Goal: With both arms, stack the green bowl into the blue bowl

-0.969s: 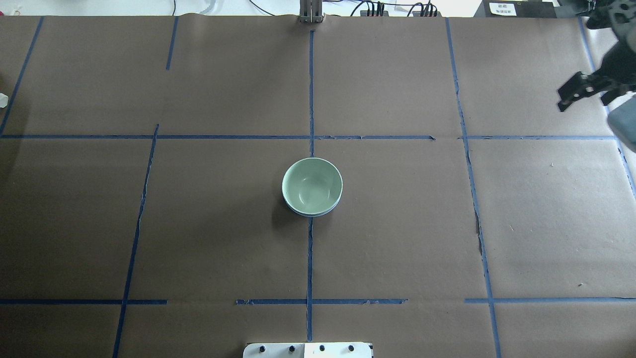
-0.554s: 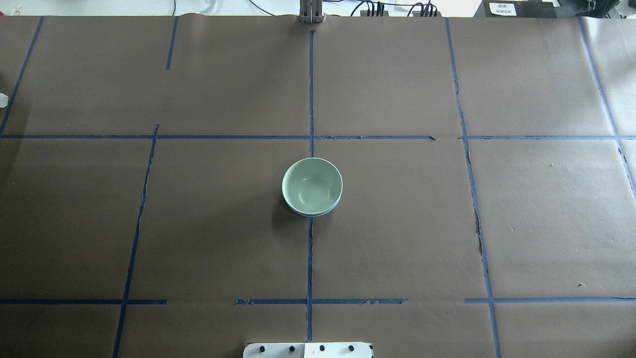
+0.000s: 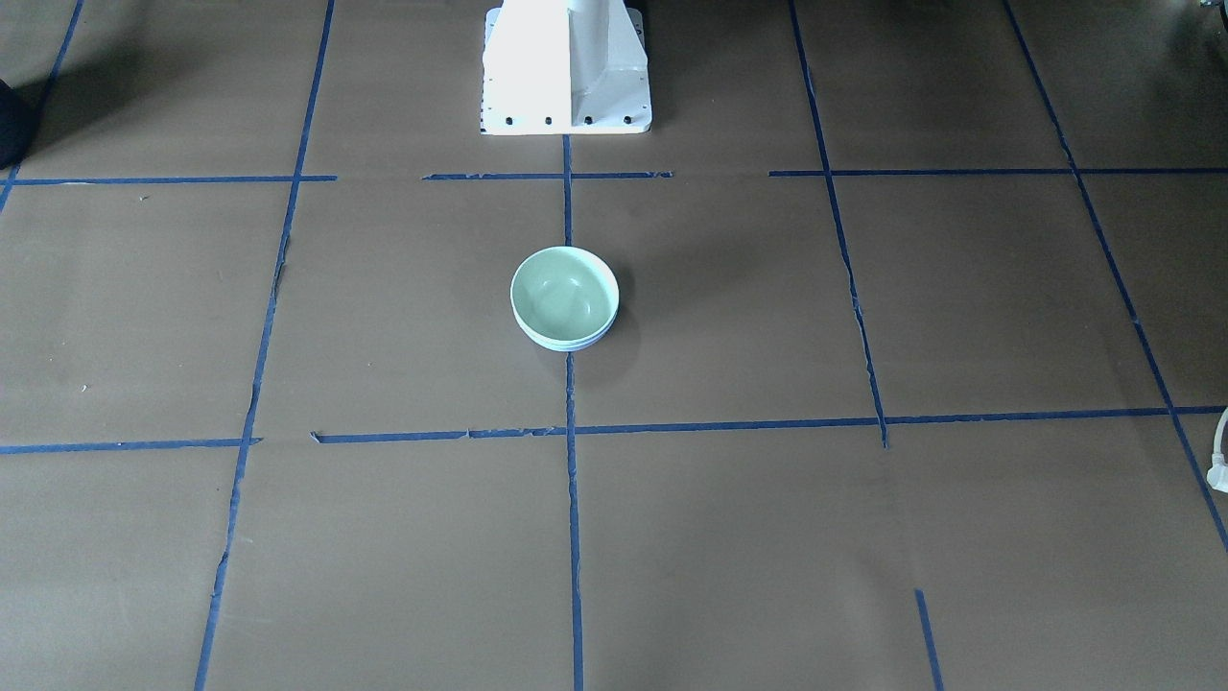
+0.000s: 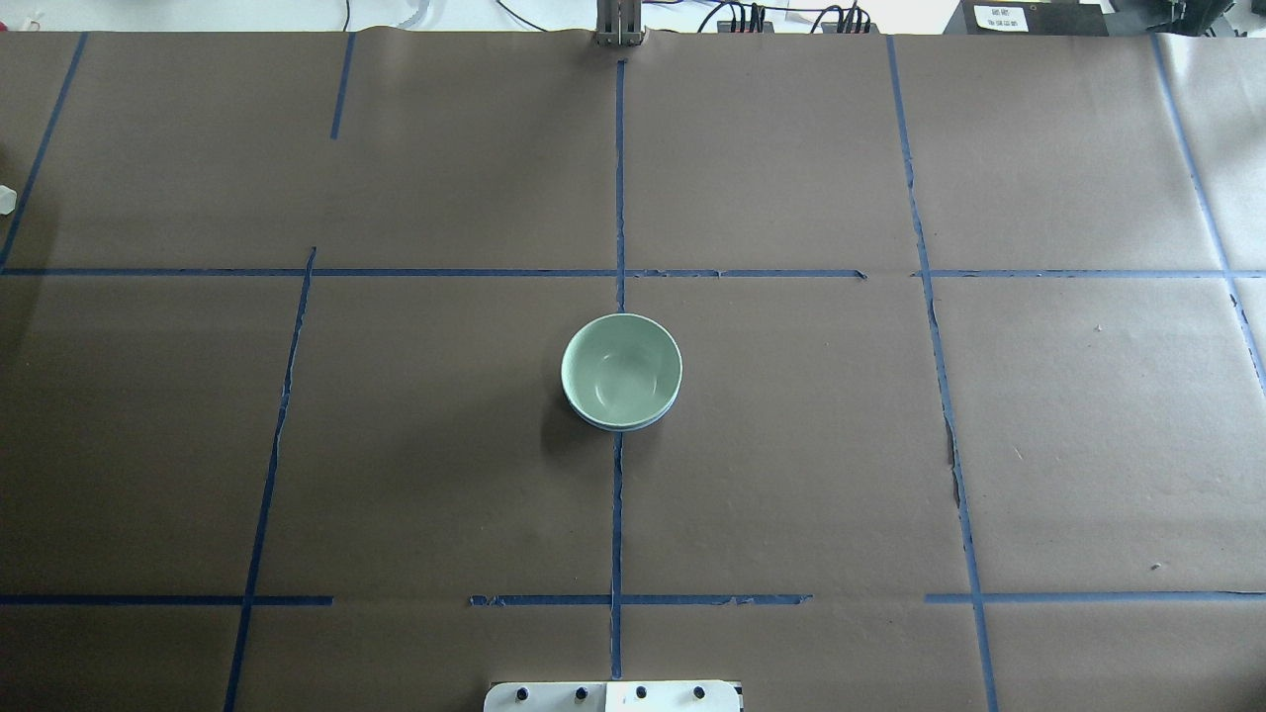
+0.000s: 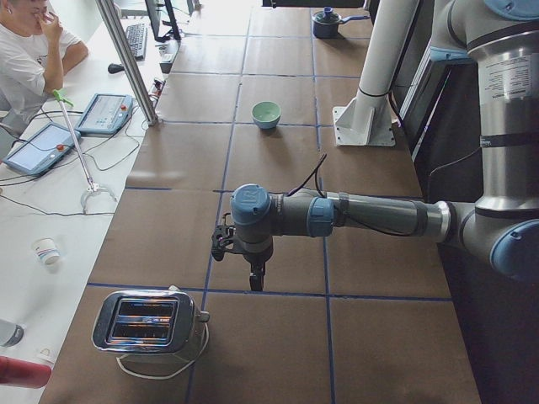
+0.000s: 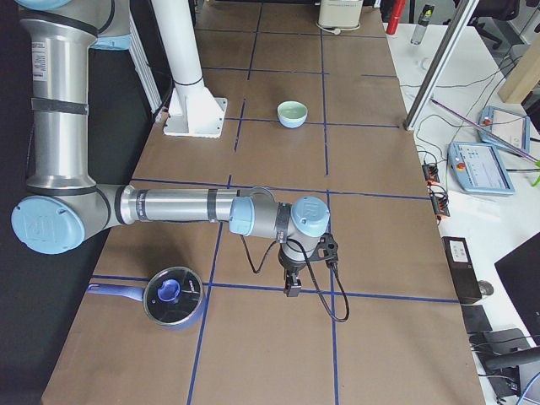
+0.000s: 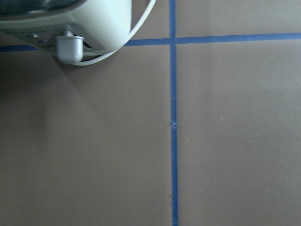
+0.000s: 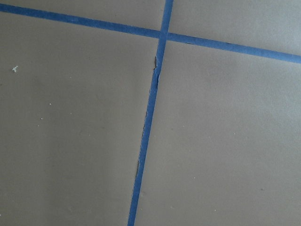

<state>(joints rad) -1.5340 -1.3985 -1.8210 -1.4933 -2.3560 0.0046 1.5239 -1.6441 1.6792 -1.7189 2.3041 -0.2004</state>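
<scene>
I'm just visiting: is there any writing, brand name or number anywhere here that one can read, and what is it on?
No text here is legible.
Label on the black box: too small to read.
Sticker on the left arm: too small to read.
Sticker on the right arm: too small to read.
Green bowl, toaster: no writing seen.
</scene>
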